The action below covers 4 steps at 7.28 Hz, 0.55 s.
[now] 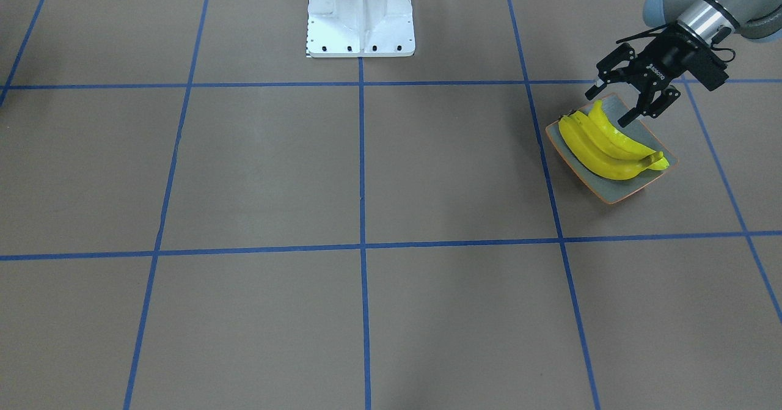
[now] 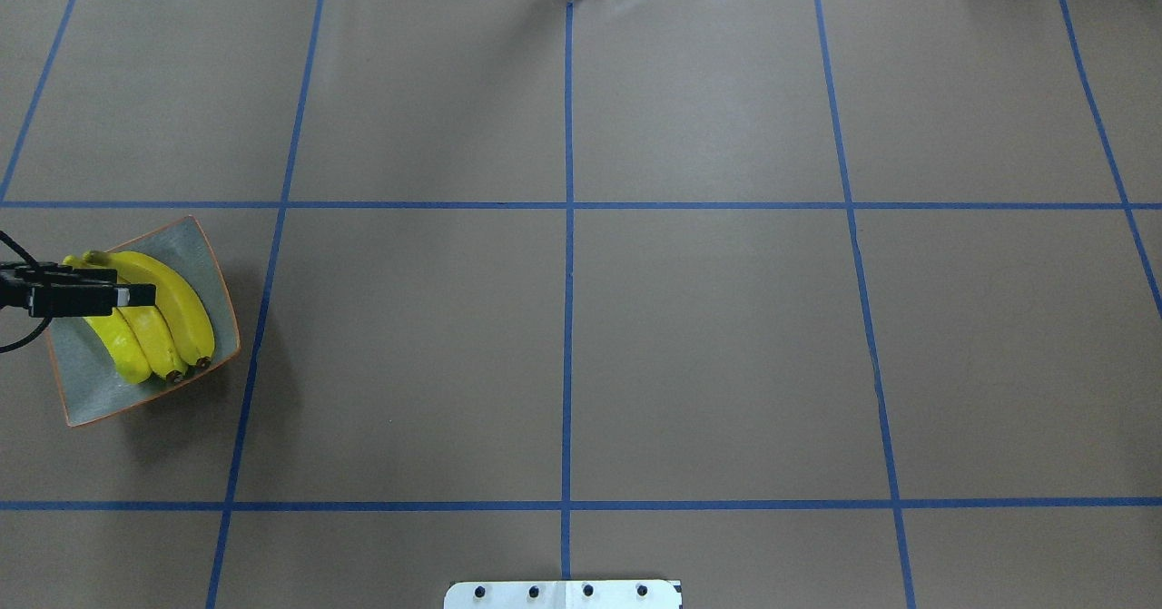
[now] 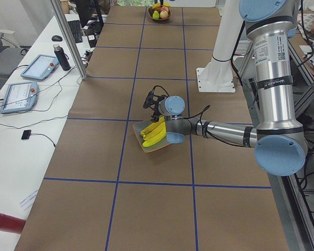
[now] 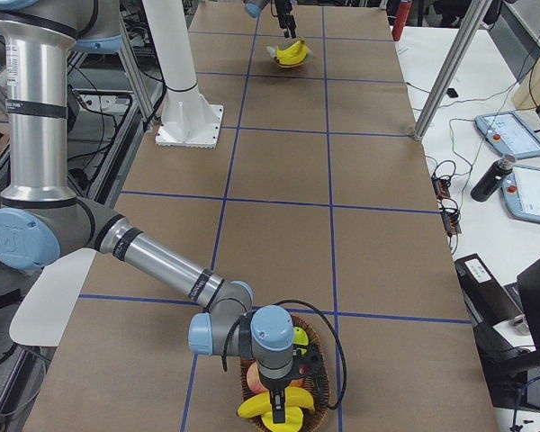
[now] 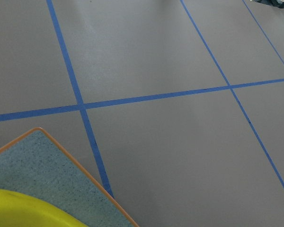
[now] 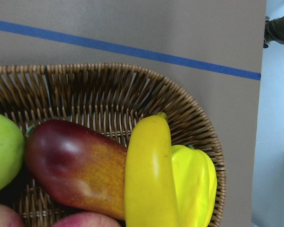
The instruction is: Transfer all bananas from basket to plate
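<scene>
A brown tabletop (image 1: pixel 275 172) crossed by blue tape lines (image 1: pixel 361 172) is seen in the front-facing view, with a white robot base (image 1: pixel 360 16) at its top edge. The plate (image 1: pixel 650 132) is set at the view's right, and three bananas (image 1: pixel 605 150) are laid side by side on it. The left pincer (image 1: pixel 613 106) is held just above their far ends, its jaws spread wide with nothing gripped between them.

From overhead, the same plate (image 2: pixel 91 391) is found at the far left, and the bananas (image 2: pixel 154 328) are partly covered by the pincer (image 2: pixel 91 297).

In the right-side view, the basket (image 4: pixel 324 369) is shown at the near end (well apart from the plate). The right pincer (image 4: pixel 279 409) is placed right at a banana (image 4: pixel 256 409) in it, but whether it is closed cannot be told.

In the right wrist view, that banana (image 6: pixel 149 175) is seen lying in the wicker basket (image 6: pixel 109 90) against a mango (image 6: pixel 75 165) and a ridged yellow fruit (image 6: pixel 194 184).
</scene>
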Available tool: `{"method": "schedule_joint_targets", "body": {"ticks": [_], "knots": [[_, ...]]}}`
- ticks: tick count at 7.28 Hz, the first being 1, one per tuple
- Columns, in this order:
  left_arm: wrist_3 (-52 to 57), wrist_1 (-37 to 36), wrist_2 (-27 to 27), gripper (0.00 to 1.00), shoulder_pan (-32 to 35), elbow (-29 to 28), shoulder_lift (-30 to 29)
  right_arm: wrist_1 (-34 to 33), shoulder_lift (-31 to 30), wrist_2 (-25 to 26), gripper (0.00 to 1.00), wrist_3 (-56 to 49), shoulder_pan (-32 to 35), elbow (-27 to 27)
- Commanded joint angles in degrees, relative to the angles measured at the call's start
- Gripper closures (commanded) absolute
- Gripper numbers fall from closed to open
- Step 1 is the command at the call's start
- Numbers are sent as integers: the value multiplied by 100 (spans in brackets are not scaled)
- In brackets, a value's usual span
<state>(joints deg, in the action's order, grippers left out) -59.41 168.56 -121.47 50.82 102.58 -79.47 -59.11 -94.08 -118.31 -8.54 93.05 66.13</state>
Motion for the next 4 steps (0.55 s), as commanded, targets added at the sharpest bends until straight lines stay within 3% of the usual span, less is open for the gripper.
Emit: {"method": "schedule_joint_targets", "body": {"ticks": [1, 2, 4], "knots": [[9, 1, 0, 0, 7, -1, 10, 443, -6, 89, 32, 19, -138, -232], [9, 1, 0, 0, 7, -1, 10, 444, 12, 106, 94, 10, -138, -180], [9, 1, 0, 0, 7, -1, 1, 453, 65, 107, 100, 1, -138, -136]]}}
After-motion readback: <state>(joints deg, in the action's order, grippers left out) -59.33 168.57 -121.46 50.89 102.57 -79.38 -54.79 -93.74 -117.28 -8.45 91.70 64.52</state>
